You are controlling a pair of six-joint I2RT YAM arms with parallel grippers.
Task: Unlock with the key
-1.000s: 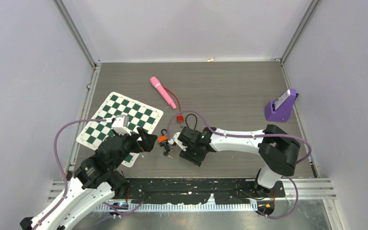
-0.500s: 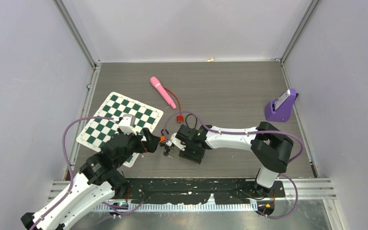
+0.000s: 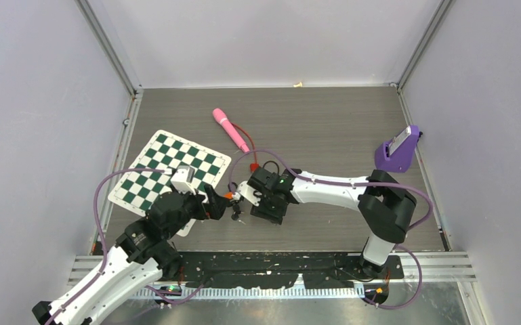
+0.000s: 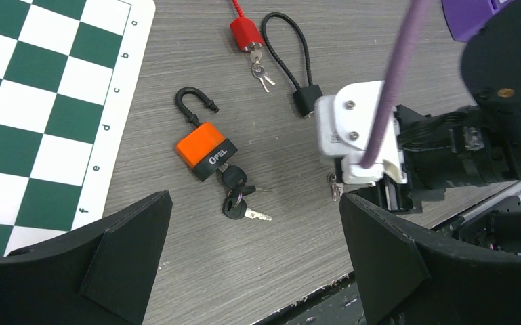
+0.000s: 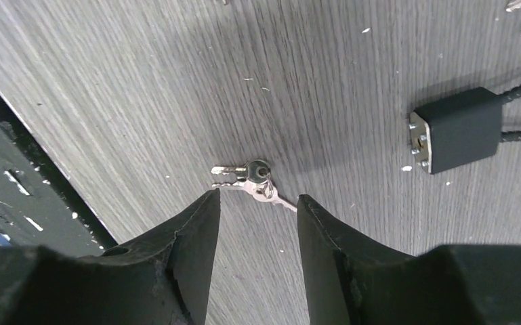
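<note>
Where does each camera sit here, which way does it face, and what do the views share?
Top external: fixed above and behind the bases, looking down on the table; both arms show.
Left wrist: on the left arm, looking down at the orange padlock; the open left gripper frames it.
Right wrist: on the right arm, looking down at small silver keys; the open right gripper frames them.
Shared: both wrist views show the black lock body and those keys.
</note>
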